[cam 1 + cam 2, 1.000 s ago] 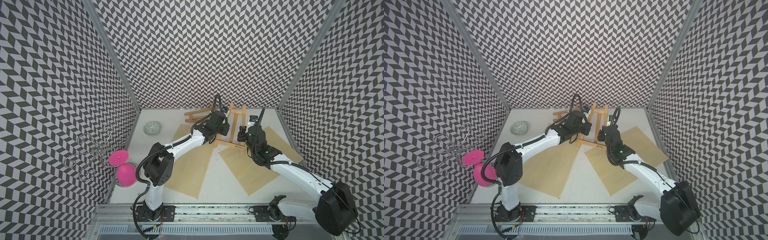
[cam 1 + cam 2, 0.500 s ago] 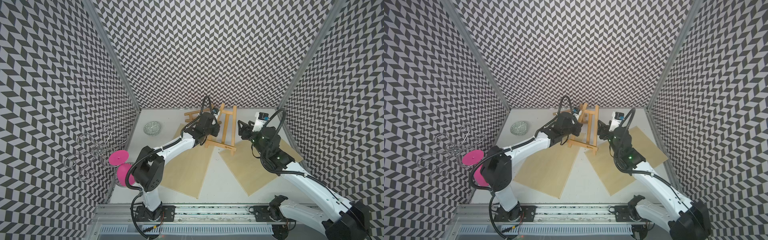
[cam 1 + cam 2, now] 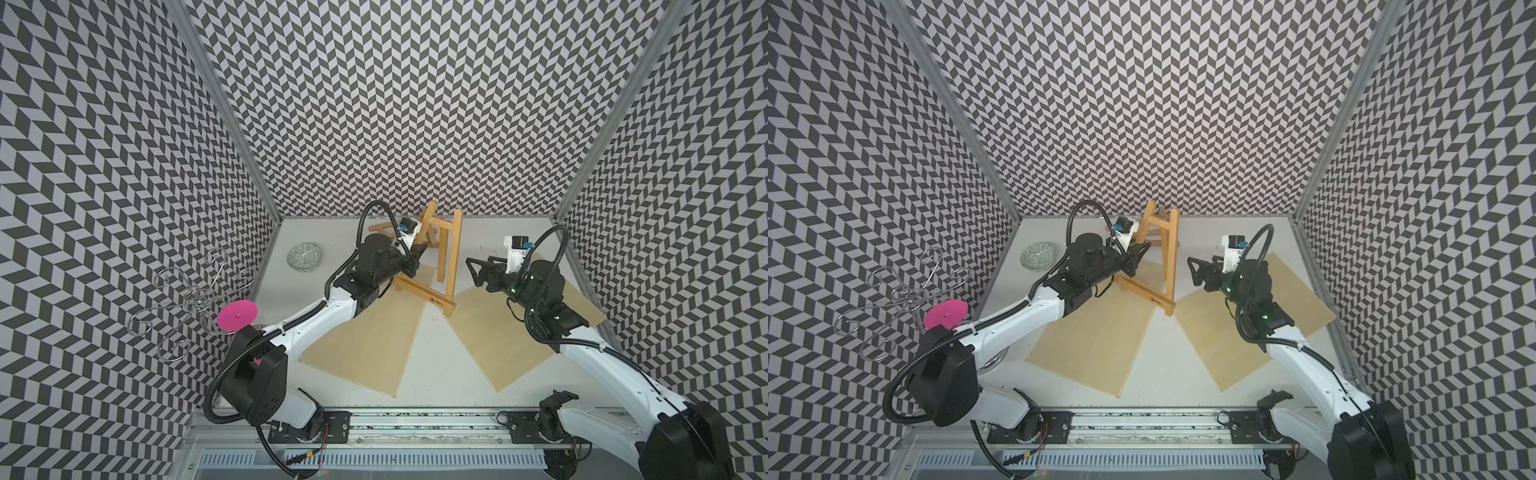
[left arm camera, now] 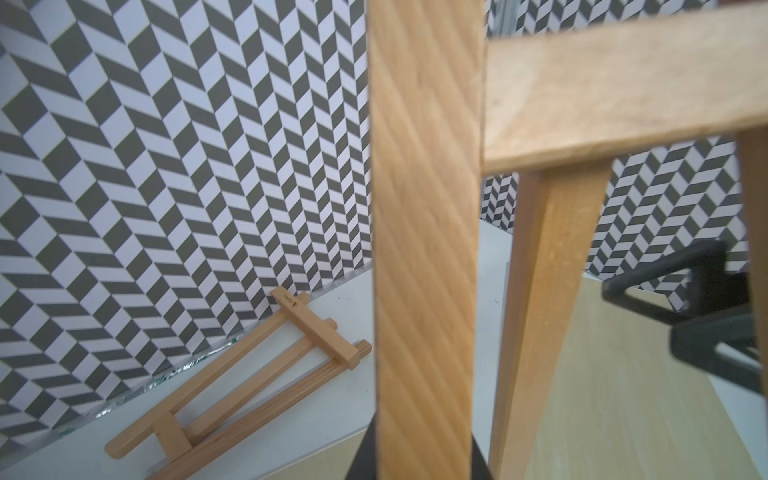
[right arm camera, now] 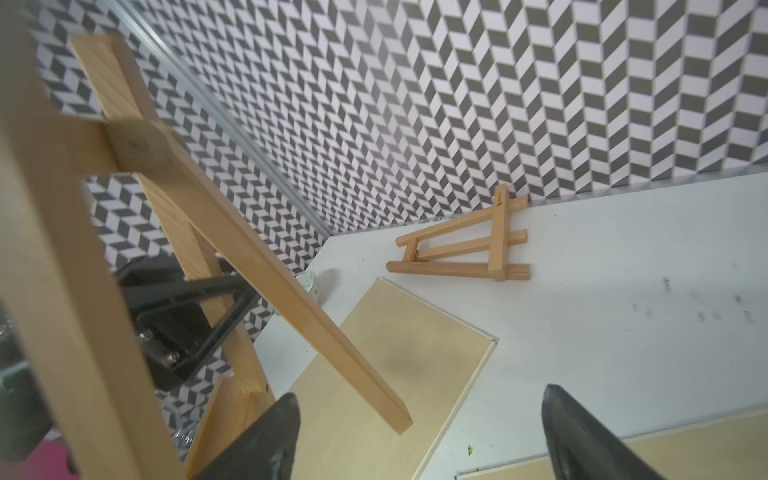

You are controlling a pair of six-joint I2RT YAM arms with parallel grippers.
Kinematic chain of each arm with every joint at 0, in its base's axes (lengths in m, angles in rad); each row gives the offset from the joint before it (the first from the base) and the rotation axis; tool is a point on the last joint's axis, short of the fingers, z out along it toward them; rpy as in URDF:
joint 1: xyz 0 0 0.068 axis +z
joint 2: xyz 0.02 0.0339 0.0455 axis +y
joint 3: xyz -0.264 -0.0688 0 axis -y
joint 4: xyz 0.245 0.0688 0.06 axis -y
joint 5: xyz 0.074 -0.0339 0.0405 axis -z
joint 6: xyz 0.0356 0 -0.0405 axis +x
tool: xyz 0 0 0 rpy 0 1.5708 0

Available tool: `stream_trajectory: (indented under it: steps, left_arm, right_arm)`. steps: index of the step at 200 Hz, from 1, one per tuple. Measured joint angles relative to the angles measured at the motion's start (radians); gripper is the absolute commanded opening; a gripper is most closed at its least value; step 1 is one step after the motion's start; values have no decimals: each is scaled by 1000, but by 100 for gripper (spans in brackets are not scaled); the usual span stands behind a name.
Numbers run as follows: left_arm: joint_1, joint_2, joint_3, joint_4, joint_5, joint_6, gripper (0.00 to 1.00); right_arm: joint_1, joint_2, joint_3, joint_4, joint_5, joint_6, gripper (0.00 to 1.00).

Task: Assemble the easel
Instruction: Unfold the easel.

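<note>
Toward the back of the table (image 3: 432, 374), between the two arms, the easel (image 3: 453, 257) (image 3: 1171, 266) stands upright in both top views. Its bottom bar is close to the gap between the left board (image 3: 365, 345) and the right board (image 3: 498, 332). The left jaws are closed tight on one of the easel's wooden bars, which rises from between them in the left wrist view. The right jaws gape wide and hold nothing; they are near the easel but not touching it. A second easel (image 4: 320, 328) (image 5: 500, 232) lies flat by the back wall. A patterned bowl (image 3: 305, 257) sits well apart, on the left arm's side.
</note>
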State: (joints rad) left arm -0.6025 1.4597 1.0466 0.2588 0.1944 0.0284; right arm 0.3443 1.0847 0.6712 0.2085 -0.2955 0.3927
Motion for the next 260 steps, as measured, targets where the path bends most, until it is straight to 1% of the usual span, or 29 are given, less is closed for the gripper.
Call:
stream_trajectory:
  steps: [46,79,98,126,158,171,180,231,260]
  left_arm:
    - [-5,-34,-26,79,93,25,0]
    - [-13,-35,-26,92,115,31,0]
    - [-19,-35,-31,100,121,31,0]
    - [-26,-41,-40,100,127,40,0]
    - [-26,-53,-53,99,136,55,0]
    - [-26,-58,-63,101,142,61,0]
    - [-26,-58,-63,107,141,66,0]
    - [-26,-57,-63,116,143,76,0]
    - [-28,-47,-63,116,142,90,0]
  right_arm:
    - [3,110,-37,139,-193,0,92]
    - [15,155,-37,200,-230,-1,94]
    - [19,182,-37,221,-224,2,94]
    - [10,207,-37,218,-159,30,94]
    - [-53,195,-37,221,-97,81,94]
    - [-81,182,-37,216,-66,97,94]
    - [-94,171,-37,207,-67,100,94]
    - [-103,113,-36,138,-58,90,94]
    - [-107,21,-34,48,-59,84,94]
